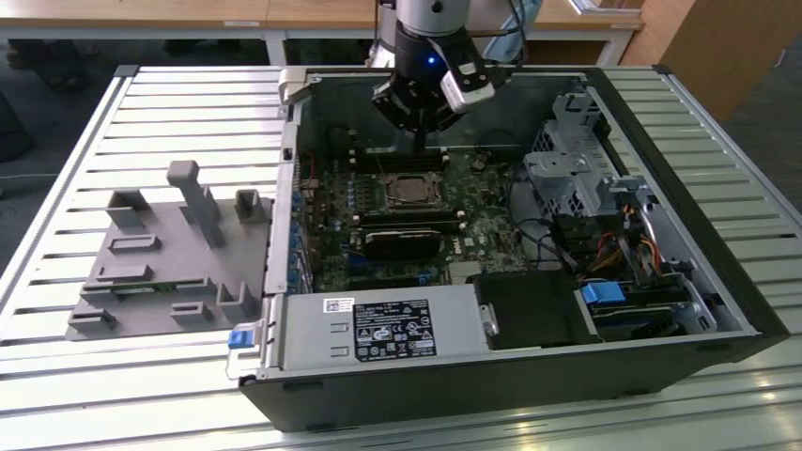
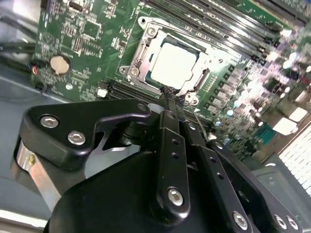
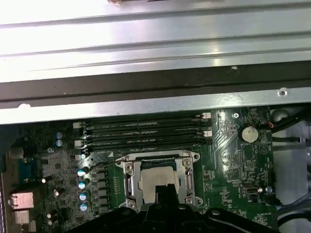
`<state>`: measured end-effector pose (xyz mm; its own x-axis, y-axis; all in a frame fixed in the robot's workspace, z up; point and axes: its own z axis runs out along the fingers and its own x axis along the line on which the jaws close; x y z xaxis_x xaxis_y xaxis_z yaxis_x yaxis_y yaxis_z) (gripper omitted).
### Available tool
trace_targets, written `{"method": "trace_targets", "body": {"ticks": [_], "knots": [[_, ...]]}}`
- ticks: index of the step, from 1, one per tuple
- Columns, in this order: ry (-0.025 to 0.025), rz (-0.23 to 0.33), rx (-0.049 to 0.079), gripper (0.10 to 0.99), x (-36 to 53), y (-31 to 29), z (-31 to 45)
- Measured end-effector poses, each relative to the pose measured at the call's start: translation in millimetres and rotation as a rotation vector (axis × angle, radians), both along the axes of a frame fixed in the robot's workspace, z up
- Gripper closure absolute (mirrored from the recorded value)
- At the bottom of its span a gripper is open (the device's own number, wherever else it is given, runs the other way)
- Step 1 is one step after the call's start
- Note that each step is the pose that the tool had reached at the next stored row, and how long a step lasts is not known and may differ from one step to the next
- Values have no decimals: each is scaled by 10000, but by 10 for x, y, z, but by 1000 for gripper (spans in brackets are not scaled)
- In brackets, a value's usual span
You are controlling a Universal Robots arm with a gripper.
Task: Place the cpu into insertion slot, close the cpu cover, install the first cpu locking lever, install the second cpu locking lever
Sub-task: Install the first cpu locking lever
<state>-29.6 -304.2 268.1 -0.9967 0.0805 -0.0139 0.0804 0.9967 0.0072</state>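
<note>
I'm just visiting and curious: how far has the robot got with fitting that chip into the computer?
Done, it seems: the cpu sits in the insertion slot, and the cpu cover appears to lie flat around it. In hand: the closed hand has its tip at the slot's edge. Left: the two locking levers; I cannot tell whether either is latched.

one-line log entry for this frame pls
end effector: shut, holding nothing, tip near cpu cover edge | cpu: seated on motherboard | cpu cover: lying flat around cpu
</note>
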Motion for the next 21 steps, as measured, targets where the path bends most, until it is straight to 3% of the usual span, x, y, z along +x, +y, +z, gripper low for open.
{"method": "trace_targets", "body": {"ticks": [2,5,6,21], "knots": [[0,299,59,980,0,-1,0],[-4,441,496,980,0,0,-4],[-5,441,545,980,-8,0,-6],[-7,301,546,980,-290,1,-32]]}}
